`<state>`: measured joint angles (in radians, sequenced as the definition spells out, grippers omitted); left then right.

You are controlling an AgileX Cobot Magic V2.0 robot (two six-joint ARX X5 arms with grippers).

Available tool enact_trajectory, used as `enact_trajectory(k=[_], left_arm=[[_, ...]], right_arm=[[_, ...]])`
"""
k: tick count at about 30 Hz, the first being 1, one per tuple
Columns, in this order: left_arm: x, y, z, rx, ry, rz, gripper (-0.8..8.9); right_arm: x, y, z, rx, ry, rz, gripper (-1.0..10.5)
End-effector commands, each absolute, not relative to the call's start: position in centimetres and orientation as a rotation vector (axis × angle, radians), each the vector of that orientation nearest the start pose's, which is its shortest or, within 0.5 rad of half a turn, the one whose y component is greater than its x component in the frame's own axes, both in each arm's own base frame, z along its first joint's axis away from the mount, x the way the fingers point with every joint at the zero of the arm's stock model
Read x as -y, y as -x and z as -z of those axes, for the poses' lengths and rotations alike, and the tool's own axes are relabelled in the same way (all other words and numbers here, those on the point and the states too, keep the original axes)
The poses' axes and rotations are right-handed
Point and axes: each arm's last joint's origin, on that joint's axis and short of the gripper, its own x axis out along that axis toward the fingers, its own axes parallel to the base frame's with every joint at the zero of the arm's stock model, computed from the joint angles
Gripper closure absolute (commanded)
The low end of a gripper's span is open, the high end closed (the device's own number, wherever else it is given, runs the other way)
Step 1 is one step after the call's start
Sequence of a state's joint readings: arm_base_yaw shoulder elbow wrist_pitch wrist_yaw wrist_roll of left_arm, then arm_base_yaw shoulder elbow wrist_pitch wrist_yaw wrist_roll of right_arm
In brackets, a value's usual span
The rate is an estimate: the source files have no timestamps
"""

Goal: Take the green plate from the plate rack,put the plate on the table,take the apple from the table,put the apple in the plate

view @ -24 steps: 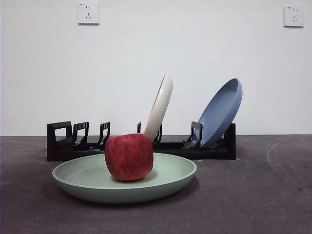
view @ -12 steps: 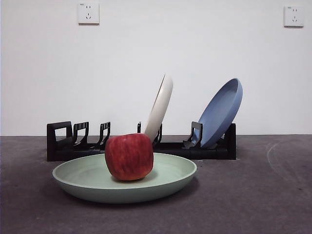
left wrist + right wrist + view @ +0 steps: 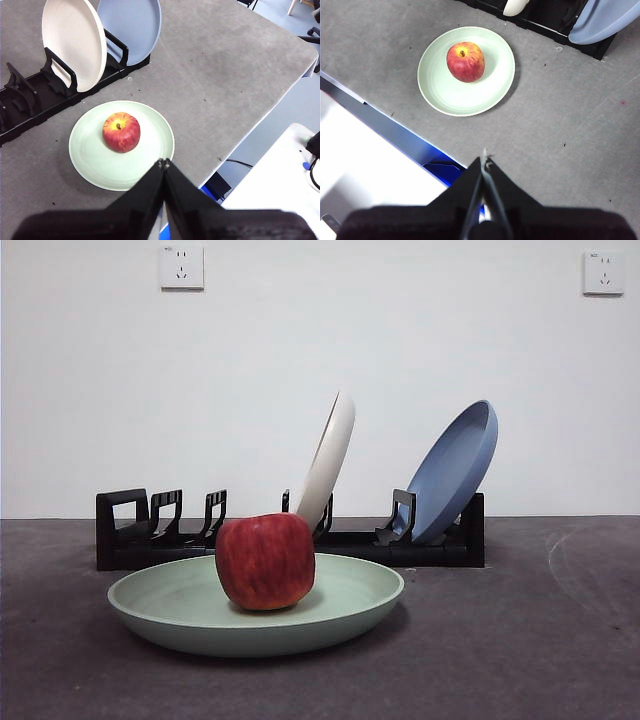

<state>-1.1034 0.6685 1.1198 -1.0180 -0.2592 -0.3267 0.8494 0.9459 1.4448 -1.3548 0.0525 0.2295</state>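
Apple [image 3: 265, 561] sits stem-up in the green plate [image 3: 190, 602], which lies flat on the table [image 3: 520, 640] just in front of the plate rack [image 3: 130, 530], so both the left gripper [image 3: 163, 163] and right gripper [image 3: 484, 161], fingers pressed together, hang high and well apart from it, apparently finished.

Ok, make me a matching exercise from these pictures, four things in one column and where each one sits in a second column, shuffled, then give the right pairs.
Things:
1. apple
2. green plate
3. blue plate
4. cream-white plate

Places:
A. leaning in the end slot of the plate rack
B. flat on the table, in front of the rack
C. on the green plate
D. upright in a middle slot of the rack

Pairs: 1-C, 2-B, 3-A, 4-D
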Motion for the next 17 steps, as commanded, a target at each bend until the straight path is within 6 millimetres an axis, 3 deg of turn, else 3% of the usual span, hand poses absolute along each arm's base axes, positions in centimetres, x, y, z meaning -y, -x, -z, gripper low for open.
enact_trajectory(k=[1,12,17], left_arm=[[7.6,-4.7,-37.6,-0.579,-0.066,0.729,8.17],[7.8,-4.8,-37.5,-0.585,-0.070,0.722,8.17],[6.7,-5.5,-37.6,-0.603,0.004,0.652,8.17]], right_arm=[[-8.5,-7.7,-41.1,-0.896,0.183,-0.635,9.5],[-8.5,-7.7,-41.1,-0.894,0.185,-0.629,9.5],[-8.5,-7.7,-41.1,-0.894,0.185,-0.629,9.5]])
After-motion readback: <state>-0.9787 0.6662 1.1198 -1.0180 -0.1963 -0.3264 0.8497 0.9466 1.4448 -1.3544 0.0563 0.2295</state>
